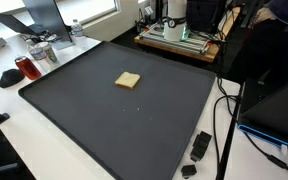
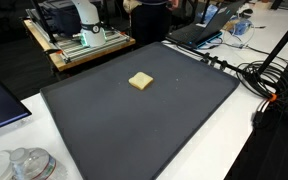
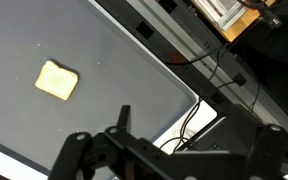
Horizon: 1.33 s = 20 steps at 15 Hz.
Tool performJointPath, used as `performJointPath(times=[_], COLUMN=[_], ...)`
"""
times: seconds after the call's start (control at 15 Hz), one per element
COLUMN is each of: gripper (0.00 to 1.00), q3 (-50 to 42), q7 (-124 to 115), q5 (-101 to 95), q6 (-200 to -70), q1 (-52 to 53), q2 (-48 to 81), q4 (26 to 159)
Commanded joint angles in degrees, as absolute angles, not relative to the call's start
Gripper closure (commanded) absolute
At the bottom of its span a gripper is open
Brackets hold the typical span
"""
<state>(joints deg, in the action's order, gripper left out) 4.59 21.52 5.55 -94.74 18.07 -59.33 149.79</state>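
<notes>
A small tan square piece, like a slice of bread or a sponge (image 1: 128, 80), lies flat on a large dark grey mat (image 1: 94, 120). It shows in both exterior views (image 2: 140, 81) and at the upper left of the wrist view (image 3: 57, 80). My gripper (image 3: 184, 128) shows only in the wrist view, along the bottom edge. It hangs high over the mat's corner, well away from the piece. Its jaws are spread apart and hold nothing. Only one dark fingertip is clearly visible. The arm's white base is in sight in both exterior views.
The mat (image 2: 134, 120) covers most of a white table. Black cables (image 2: 259, 80) and small black adapters (image 1: 199, 147) lie past one edge. A black mouse (image 1: 24, 68) and clear plastic bottles sit near the corners. A wooden stand with equipment (image 1: 179, 40) is behind.
</notes>
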Motion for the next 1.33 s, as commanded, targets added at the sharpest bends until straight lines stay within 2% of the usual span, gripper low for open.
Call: performJointPath(times=[0.0,1.13,1.2,1.27], gripper=[0.00,0.00,0.03,0.20], q3=[4.3,6.5,6.6,6.6], q7=[21.3,24.4,24.5,24.7], q5=[5.4,4.6,4.5,4.3], q6=[-94.7,-97.0,-96.9,-97.0], q1=[18.4,21.3,21.3,21.2], q2=[-59.2,-53.7,-53.5,-53.4], q4=[149.7,142.9,142.6,142.5])
